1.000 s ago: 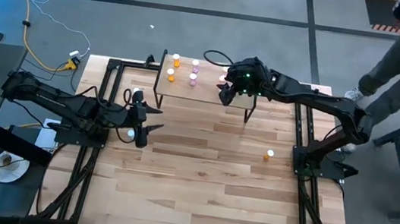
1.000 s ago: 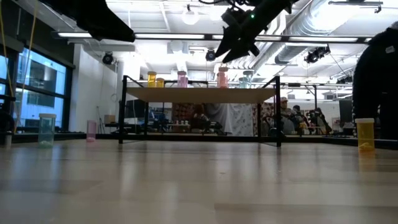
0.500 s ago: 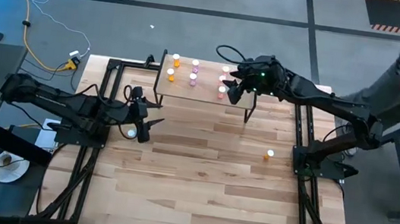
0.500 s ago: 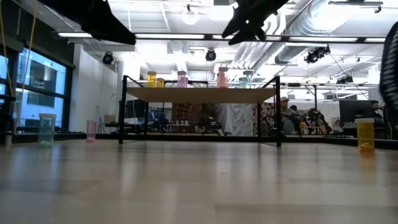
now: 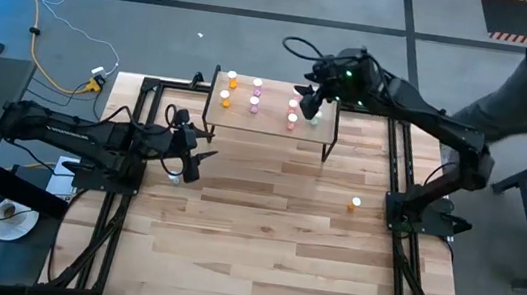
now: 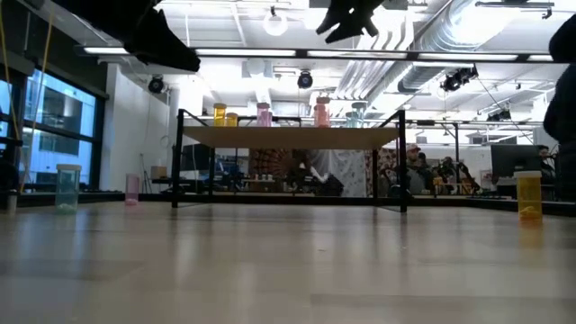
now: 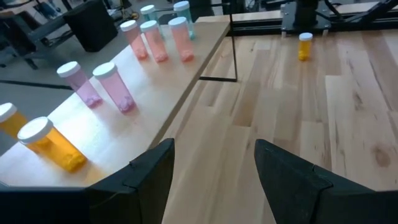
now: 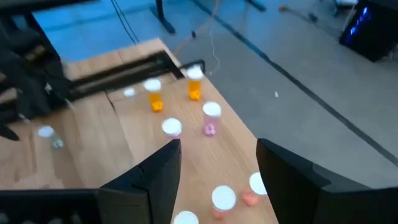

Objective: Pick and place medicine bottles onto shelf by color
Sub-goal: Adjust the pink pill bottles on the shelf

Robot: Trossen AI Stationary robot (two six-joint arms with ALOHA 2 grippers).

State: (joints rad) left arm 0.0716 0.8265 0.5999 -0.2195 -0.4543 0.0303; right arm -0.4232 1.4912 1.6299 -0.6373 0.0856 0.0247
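Bottles (image 5: 255, 95) stand on the shelf (image 5: 266, 126) at the table's (image 5: 262, 238) far edge; one bottle (image 5: 353, 206) stands near its right side.

- Ceiling lamps (image 6: 274, 22) are glaring in the low view, silhouetting both arms.
- Daylight is glowing blue through the windows (image 6: 54, 126).
- The right wrist view is smearing with motion blur.
- The bench (image 6: 288, 270) foreground is blurring softly.

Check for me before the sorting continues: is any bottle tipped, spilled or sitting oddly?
Nothing stands out. The bottles on the shelf stand upright in colour groups, orange, pink, red and teal. An orange bottle near the right arm's base and a teal bottle by the left gripper stand upright on the table, waiting.
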